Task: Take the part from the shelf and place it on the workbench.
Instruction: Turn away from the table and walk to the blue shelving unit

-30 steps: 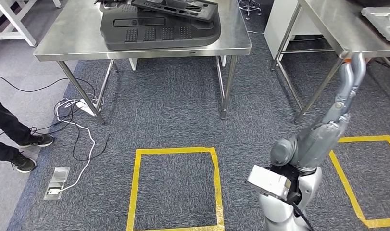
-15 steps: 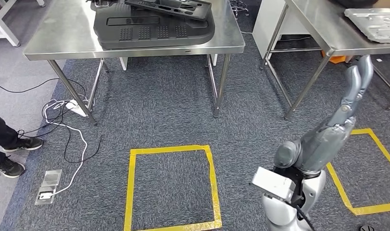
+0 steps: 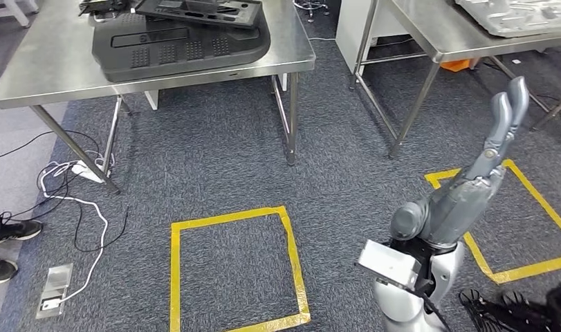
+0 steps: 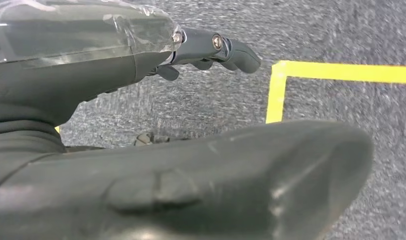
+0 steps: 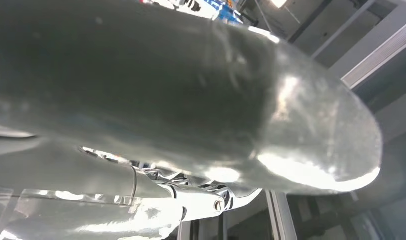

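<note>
Holding nothing, the right hand is held up with fingers straight and apart, probably because the black part lies untouched on the bench; the left hand looks empty too.

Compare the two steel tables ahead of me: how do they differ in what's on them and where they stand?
The left table carries stacked black moulded parts, while the right table holds a pale grey metal part. The left table shows most of its top, whereas the right table is cut off by the frame edge. Both have bare steel tops on thin metal legs, standing on grey carpet.
</note>
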Controlling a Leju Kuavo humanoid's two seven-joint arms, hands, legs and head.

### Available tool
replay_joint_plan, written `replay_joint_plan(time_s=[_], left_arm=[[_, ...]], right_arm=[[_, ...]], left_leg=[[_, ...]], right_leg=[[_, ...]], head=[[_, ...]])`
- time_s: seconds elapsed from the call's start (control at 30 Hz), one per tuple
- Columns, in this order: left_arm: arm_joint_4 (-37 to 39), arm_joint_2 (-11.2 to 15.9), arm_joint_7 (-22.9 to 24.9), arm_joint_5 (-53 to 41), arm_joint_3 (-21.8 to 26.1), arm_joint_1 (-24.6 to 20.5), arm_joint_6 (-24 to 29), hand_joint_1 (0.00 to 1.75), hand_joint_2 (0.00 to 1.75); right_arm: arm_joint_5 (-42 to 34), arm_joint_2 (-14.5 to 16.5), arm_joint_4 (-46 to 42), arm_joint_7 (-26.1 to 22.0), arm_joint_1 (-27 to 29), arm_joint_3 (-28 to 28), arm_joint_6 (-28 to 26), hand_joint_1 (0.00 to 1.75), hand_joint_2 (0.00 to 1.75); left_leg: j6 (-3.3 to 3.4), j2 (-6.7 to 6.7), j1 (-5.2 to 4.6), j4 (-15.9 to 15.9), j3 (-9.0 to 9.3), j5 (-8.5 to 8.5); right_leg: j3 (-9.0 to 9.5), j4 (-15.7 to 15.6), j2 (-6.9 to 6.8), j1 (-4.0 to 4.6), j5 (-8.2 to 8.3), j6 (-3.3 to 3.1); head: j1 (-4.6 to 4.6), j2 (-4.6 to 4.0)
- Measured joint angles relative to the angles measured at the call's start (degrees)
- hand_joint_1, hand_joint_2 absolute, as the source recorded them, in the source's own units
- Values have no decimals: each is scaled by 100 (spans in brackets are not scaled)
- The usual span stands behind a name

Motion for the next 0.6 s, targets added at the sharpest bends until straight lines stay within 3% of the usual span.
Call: replay_joint_plan(time_s=[0.07,0.1,0.13,0.17,0.2,0.27,0.3,0.37,0.43,0.47,0.5,0.53,0.6], left_arm=[[1,2,-4,-1,0,1,-1,0,0],[1,4,-6,-1,-1,3,-1,0,0],[1,5,-6,-1,-1,6,-2,0,0],[1,7,-7,0,-1,9,-3,0,0],[1,7,-8,-1,-1,9,-3,0,0],[1,5,-10,-2,-1,-3,-2,0,0],[1,4,-12,-2,0,-7,-2,0,0],[1,5,-14,-1,0,4,-2,0,0],[2,5,-14,2,-1,15,-2,0,0],[3,5,-14,3,-1,15,-2,0,0],[3,5,-14,4,-2,12,-2,0,0],[3,4,-14,5,-2,10,-2,0,0],[3,5,-14,8,-1,9,-2,0,0]], right_arm=[[-13,0,0,-16,-2,0,-1,0,0],[-20,1,-1,-26,-5,0,-2,0,0],[-28,1,-1,-36,-6,0,-2,0,0],[-37,2,-2,-46,-5,0,-2,0,0],[-45,2,-4,-55,-2,0,-2,0,0],[-62,1,-12,-62,6,0,-4,0,0],[-69,0,-16,-63,7,0,-5,0,0],[-77,0,-20,-64,13,0,-7,0,0],[-78,0,-20,-64,28,0,-7,0,0],[-79,0,-20,-66,33,0,-6,0,0],[-82,0,-20,-69,36,0,-6,0,0],[-88,0,-22,-75,36,0,-6,0,0],[-125,1,-30,-104,36,0,-6,0,0]], left_leg=[[41,-236,16,-791,340,351],[52,-347,21,-1052,439,433],[60,-423,18,-1179,477,446],[67,-418,8,-1202,482,440],[91,-358,5,-1220,484,447],[162,-227,22,-1272,505,477],[197,-151,35,-1299,515,489],[232,-1,33,-1308,518,487],[240,149,28,-1306,517,478],[238,216,29,-1305,521,473],[230,274,31,-1304,533,465],[216,328,33,-1302,550,454],[167,411,12,-1294,579,426]], right_leg=[[-14,31,107,1,-9,22],[-39,49,160,-3,-7,45],[-69,59,209,-13,0,75],[-96,63,263,-21,14,110],[-114,55,314,-34,26,145],[-163,163,210,-33,-55,208],[-250,360,98,-29,-182,240],[-566,1044,-104,-39,-540,299],[-823,1590,-150,-61,-708,340],[-812,1585,-168,-70,-637,350],[-680,1337,-204,-76,-466,352],[-469,935,-276,-79,-257,347],[-125,233,-462,-44,-13,297]], head=[[-8,0],[-13,0],[-14,0],[-15,0],[-17,0],[10,0],[41,0],[102,0],[114,0],[116,0],[120,0],[127,0],[141,0]])
